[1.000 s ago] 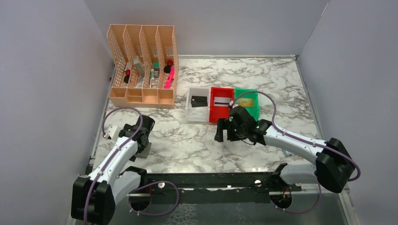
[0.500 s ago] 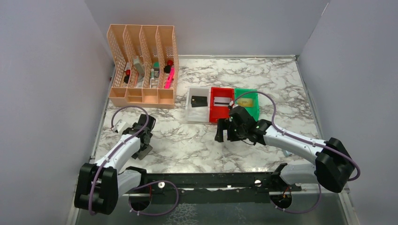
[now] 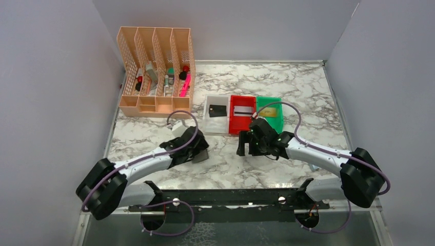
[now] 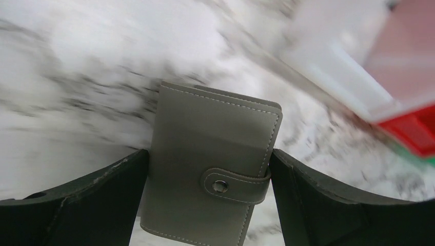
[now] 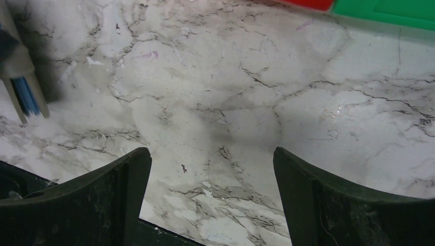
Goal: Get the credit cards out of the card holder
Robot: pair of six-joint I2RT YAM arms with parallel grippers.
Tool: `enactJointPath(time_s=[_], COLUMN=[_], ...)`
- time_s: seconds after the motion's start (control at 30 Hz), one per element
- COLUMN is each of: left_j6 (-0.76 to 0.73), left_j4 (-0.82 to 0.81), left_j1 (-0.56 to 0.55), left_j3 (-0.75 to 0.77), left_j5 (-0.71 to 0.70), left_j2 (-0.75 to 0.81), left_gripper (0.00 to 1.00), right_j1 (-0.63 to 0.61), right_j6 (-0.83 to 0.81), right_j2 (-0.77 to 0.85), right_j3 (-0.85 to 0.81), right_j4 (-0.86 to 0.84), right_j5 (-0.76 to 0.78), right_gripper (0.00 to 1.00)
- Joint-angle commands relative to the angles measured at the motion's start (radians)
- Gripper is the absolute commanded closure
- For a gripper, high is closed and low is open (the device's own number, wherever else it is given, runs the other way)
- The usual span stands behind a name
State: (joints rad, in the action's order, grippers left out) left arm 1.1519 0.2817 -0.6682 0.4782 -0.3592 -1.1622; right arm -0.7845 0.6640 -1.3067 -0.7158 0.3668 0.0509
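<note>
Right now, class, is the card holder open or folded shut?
Folded shut. The card holder shows only its grey cover, with the snap strap fastened.

Left pincer [image 3: 199, 151], card holder [image 3: 203, 156] now mid-table.

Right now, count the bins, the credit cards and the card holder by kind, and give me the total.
Bins: 3 (white bin, red bin, green bin)
Credit cards: 3 (black card, silvery-white card, gold card), one in each bin
Holders: 1 (card holder, snapped shut)
Total: 7
</note>
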Motion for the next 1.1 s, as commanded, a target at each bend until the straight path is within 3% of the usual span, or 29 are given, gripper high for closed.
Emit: enactJointPath(time_s=[0.0, 0.2, 0.43, 0.7, 0.9, 1.07], left_j6=[0.066, 0.079, -0.012, -0.046, -0.025, -0.036], left_j4=[-0.044, -0.089, -0.102, -0.033, 0.053, 0.077], left_j1=[-0.173, -0.275, -0.379, -0.399, -0.388, -0.309], left_j3=[0.003, 0.015, 0.149, 0.178, 0.125, 0.055], left_j5=[0.177, 0.185, 0.165, 0.089, -0.041, -0.052], left_j2=[-0.172, -0.273, -0.323, -0.273, -0.131, -0.008], left_gripper=[0.10, 0.09, 0.02, 0.01, 0.04, 0.08], right_j1=[-0.004, -0.004, -0.005, -0.004, -0.004, -0.005], right_j6=[0.072, 0.104, 0.156, 0.179, 0.133, 0.044], right_j2=[0.029, 0.073, 0.156, 0.244, 0.285, 0.196], right_j3=[0.040, 0.068, 0.100, 0.138, 0.192, 0.134], right_j4=[-0.006, 0.015, 0.030, 0.029, -0.128, -0.189], right_j5=[0.072, 0.098, 0.155, 0.168, 0.012, -0.117], right_gripper=[0.06, 0.06, 0.05, 0.05, 0.19, 0.30])
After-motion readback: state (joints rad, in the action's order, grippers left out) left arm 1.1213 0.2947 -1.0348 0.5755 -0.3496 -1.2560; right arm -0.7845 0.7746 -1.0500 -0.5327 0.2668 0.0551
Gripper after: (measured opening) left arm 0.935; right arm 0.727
